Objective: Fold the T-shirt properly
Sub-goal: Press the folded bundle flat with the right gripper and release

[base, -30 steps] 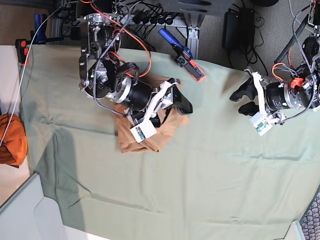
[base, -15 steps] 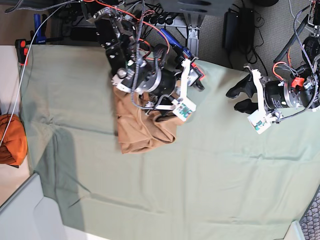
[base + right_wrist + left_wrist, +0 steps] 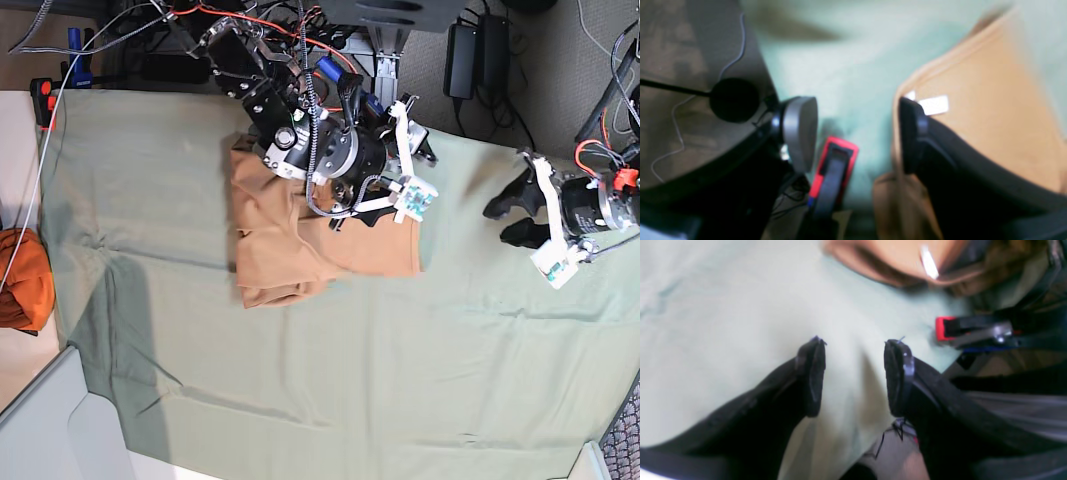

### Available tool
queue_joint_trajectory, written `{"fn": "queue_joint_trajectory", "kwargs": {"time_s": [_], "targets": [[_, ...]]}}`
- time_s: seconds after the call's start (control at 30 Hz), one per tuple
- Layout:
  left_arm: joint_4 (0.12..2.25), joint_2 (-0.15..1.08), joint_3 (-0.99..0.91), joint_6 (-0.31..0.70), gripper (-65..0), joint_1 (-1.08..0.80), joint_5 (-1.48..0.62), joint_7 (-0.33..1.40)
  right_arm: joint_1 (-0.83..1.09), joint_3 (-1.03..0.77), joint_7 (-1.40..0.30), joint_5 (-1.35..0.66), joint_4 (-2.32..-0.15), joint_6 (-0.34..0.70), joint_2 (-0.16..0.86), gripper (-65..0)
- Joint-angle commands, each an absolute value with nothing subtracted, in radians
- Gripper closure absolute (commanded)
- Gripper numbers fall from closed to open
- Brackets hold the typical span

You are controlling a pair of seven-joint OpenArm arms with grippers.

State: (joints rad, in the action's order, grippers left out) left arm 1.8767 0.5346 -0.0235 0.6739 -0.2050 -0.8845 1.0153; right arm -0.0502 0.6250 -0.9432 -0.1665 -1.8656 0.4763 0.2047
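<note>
The tan T-shirt (image 3: 290, 250) lies folded on the green table cloth (image 3: 350, 380), its flat edge reaching right under my right arm. My right gripper (image 3: 393, 183) hangs open over that edge. In the right wrist view one finger stands over the T-shirt (image 3: 990, 100) beside its white label (image 3: 933, 105), and the right gripper (image 3: 857, 133) holds nothing. My left gripper (image 3: 510, 217) is open and empty to the right, apart from the shirt. The left wrist view shows the left gripper (image 3: 855, 373) over bare cloth, with the T-shirt (image 3: 900, 260) blurred at the top.
A red and blue clamp (image 3: 833, 166) grips the table's far edge, also seen as the clamp (image 3: 945, 328) in the left wrist view. A bright orange cloth bundle (image 3: 20, 280) sits at the left edge. A grey bin (image 3: 50, 420) stands at the lower left. Cables (image 3: 300, 40) crowd the back.
My right arm has swung right and toward the back edge. The T-shirt, bunched before, now lies spread further right. My left arm has drawn back slightly to the right.
</note>
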Motion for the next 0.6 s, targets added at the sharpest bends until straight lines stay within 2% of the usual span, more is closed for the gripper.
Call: {"fn": "queue_joint_trajectory", "kwargs": {"time_s": [0.0,0.27,0.47,0.53,0.57], "targets": [[1.895,0.550,-0.052,0.698,-32.0,-0.197,-0.920,1.009,-0.066,0.624,-0.917,-0.173,-1.892,0.597,0.201,-36.2],[1.895,0.549,-0.128,0.698,-32.0,-0.197,-1.006,1.052,-0.066,0.624,-0.916,-0.258,-1.954,0.595,0.169,-36.2],[1.895,0.550,-0.128,0.698,-32.0,-0.198,-1.052,1.084,-0.080,0.593,-0.907,-0.211,-1.958,0.590,0.107,-36.0],[1.895,0.550,-0.128,0.698,-30.3,-0.200,-1.107,1.105,-0.083,0.536,-0.868,-0.181,-1.958,0.587,0.097,-35.0],[1.895,0.550,-0.126,0.698,-27.7,-0.200,-1.137,1.111,-0.088,0.498,-0.853,-0.181,-1.958,0.587,0.097,-32.1]]}}
